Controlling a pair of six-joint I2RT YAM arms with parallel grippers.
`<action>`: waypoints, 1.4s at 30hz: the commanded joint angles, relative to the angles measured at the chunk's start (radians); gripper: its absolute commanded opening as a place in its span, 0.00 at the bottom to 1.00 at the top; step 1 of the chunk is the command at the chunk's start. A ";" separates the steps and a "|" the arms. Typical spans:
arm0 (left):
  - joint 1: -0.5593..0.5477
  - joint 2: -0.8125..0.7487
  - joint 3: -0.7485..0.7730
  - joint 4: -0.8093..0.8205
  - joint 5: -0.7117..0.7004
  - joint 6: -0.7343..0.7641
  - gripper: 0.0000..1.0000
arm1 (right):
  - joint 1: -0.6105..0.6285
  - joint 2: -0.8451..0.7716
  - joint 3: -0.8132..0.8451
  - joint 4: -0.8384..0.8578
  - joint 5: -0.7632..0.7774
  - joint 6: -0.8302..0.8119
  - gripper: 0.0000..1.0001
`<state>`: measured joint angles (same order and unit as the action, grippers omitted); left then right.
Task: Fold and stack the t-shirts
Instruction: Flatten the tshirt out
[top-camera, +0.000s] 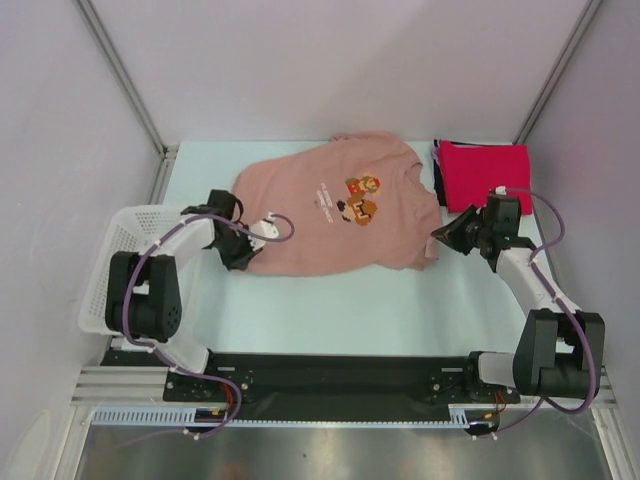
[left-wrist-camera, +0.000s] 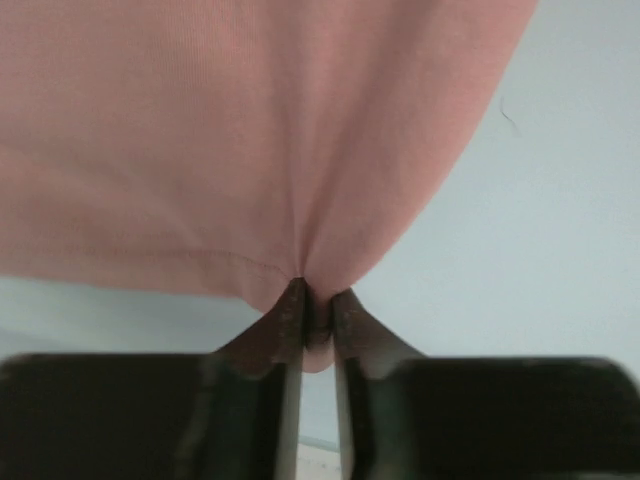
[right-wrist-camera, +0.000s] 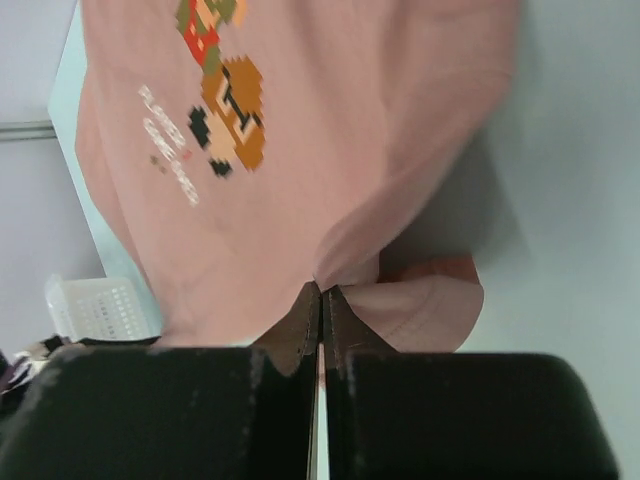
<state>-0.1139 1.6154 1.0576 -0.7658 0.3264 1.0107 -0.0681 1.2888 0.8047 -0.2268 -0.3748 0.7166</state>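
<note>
The dusty-pink t-shirt (top-camera: 330, 215) with a pixel game-character print lies spread in the middle of the table, collar toward the right. My left gripper (top-camera: 243, 252) is just starting to open on its near-left hem corner; the left wrist view shows the pink cloth (left-wrist-camera: 200, 130) pinched between the jaws. My right gripper (top-camera: 438, 240) is shut on the near-right sleeve; the right wrist view shows the pink cloth (right-wrist-camera: 300, 170) pinched, with a curled flap beside it. A folded bright red t-shirt (top-camera: 487, 172) lies on a folded black one (top-camera: 437, 165) at the back right.
A white lattice basket (top-camera: 105, 275) stands at the left edge beside the left arm and shows in the right wrist view (right-wrist-camera: 95, 305). The light table (top-camera: 350, 310) has grey walls on three sides.
</note>
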 joint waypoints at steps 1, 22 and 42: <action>-0.009 0.024 -0.030 0.006 -0.070 0.100 0.24 | -0.006 -0.006 0.019 0.095 0.001 -0.048 0.00; -0.082 -0.230 -0.168 0.235 -0.072 -0.039 0.55 | -0.006 0.033 0.025 0.104 -0.016 -0.074 0.00; -0.115 -0.037 -0.098 0.340 -0.232 0.034 0.13 | -0.006 0.040 0.067 0.087 -0.030 -0.071 0.00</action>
<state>-0.2241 1.5707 0.8703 -0.4400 0.0704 1.0367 -0.0696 1.3479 0.8200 -0.1524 -0.4011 0.6594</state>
